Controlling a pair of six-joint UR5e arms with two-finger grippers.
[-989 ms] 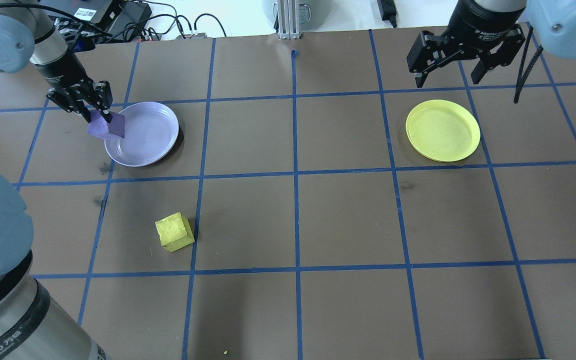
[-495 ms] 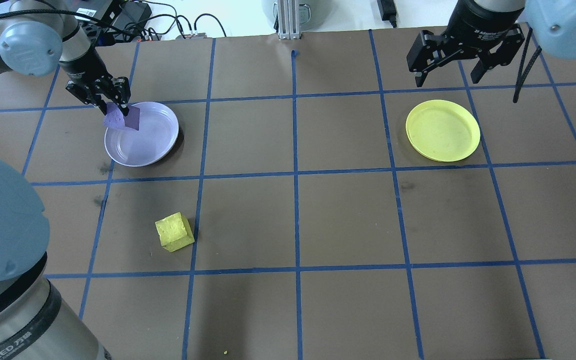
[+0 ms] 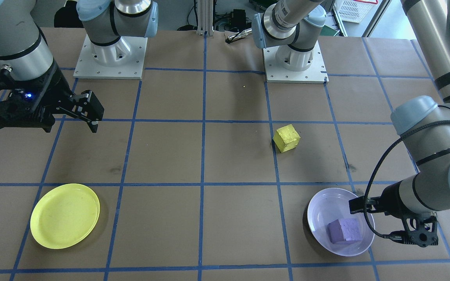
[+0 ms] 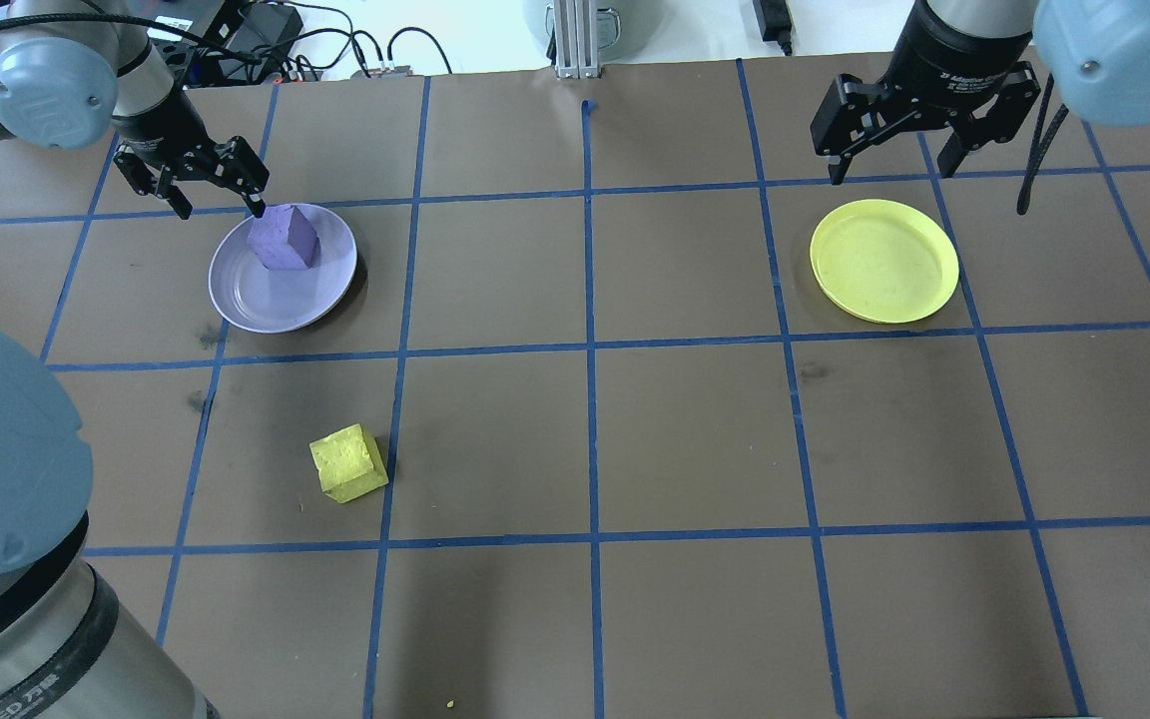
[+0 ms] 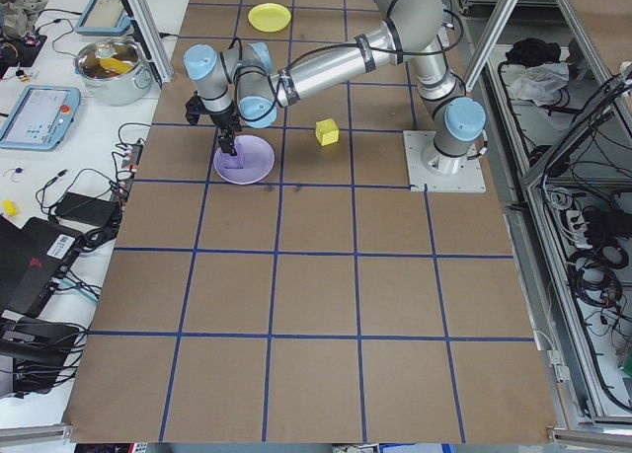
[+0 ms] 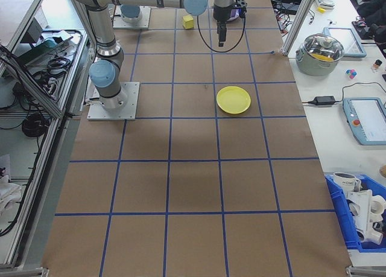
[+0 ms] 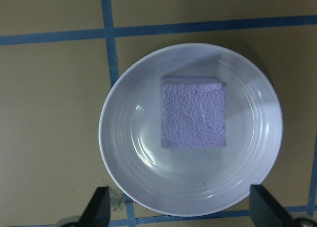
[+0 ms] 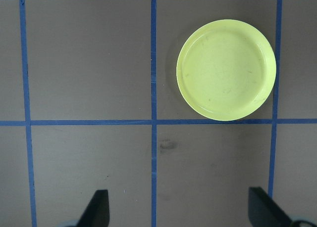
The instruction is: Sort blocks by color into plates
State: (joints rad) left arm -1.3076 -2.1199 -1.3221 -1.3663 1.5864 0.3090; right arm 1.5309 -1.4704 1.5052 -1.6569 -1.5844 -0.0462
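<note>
The light purple block (image 4: pixel 283 238) lies in the lavender plate (image 4: pixel 236 310) at the far left, toward its far rim. My left gripper (image 4: pixel 221 205) hangs open just above and behind the block, clear of it. From the left wrist, the purple block (image 7: pixel 194 113) sits loose in the lavender plate (image 7: pixel 124 153), between and beyond the open fingers (image 7: pixel 99 209). The yellow block (image 4: pixel 347 462) rests on the table, nearer than the lavender plate. My right gripper (image 4: pixel 889 165) is open and empty, beyond the bare yellow plate (image 4: pixel 884 262).
Blue tape lines (image 4: pixel 590 345) divide the brown table into squares. The two arm bases (image 3: pixel 109 58) stand at the robot's side. Cables and devices (image 4: pixel 266 40) lie past the far edge. A metal pot (image 6: pixel 322 50) sits on a side bench.
The left gripper carried the purple block over the lavender plate, opened and let it go. The block now lies in the plate. The right gripper barely moved.
</note>
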